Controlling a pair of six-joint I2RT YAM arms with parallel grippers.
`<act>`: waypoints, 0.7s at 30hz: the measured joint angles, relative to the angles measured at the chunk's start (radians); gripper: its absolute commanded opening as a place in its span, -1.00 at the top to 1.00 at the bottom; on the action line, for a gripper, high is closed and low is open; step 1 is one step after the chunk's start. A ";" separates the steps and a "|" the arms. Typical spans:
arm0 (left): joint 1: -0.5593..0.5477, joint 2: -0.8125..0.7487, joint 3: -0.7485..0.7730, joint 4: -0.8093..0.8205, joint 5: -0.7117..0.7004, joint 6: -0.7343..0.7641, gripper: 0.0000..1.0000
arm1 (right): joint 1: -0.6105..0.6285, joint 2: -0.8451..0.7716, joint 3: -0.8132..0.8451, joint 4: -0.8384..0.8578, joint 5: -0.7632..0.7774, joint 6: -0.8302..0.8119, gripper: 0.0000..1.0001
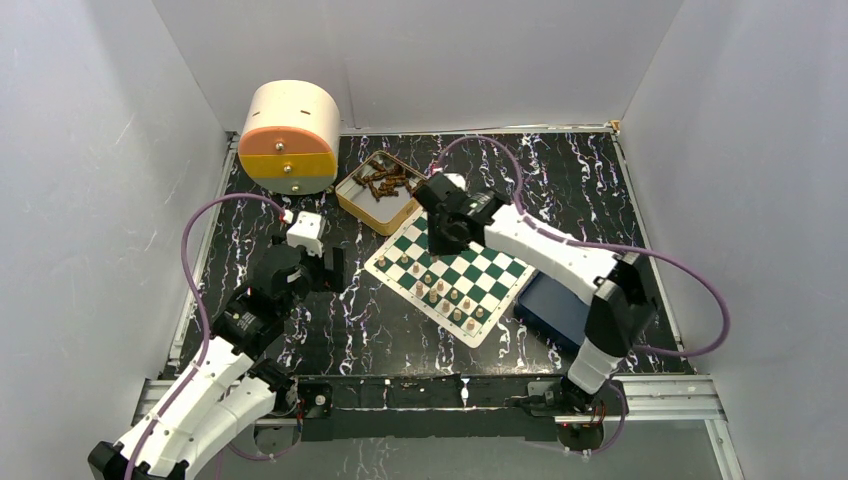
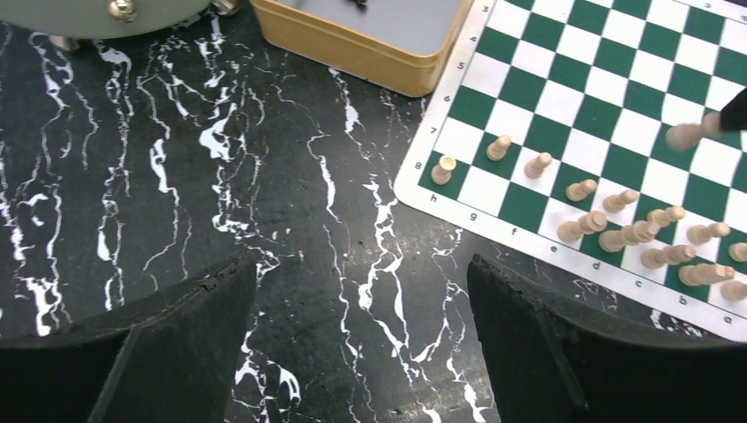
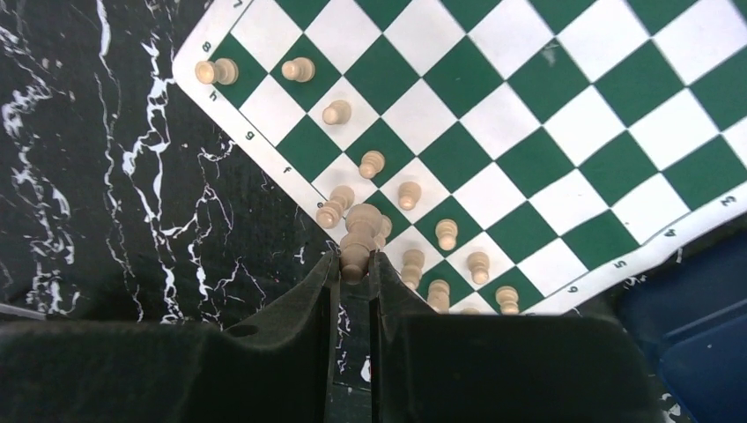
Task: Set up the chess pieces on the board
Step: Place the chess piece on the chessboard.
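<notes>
Currently the placing step is in hand. The right pincer [image 3: 354, 264] is clenched on one tan piece [image 3: 358, 233], gripped at one end and jutting out beyond the fingertips. It is above the board [image 3: 528, 132], near the lettered edge where the other chess pieces [image 3: 372, 163] stand in two rows. Next, I judge, the piece must come down upright on a free square without knocking its neighbours, then be let go. The left pincer [image 2: 361, 291] hangs released over the bench [image 2: 176, 176] beside the board's corner, grasping nothing.
</notes>
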 measured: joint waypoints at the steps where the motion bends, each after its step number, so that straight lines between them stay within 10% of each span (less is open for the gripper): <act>1: 0.000 -0.003 0.000 -0.001 -0.014 0.002 -0.74 | 0.012 0.024 0.007 0.002 -0.003 0.000 0.74; 21: 0.000 -0.012 0.002 -0.025 -0.109 0.011 -0.77 | 0.099 0.381 0.217 -0.023 -0.084 -0.018 0.69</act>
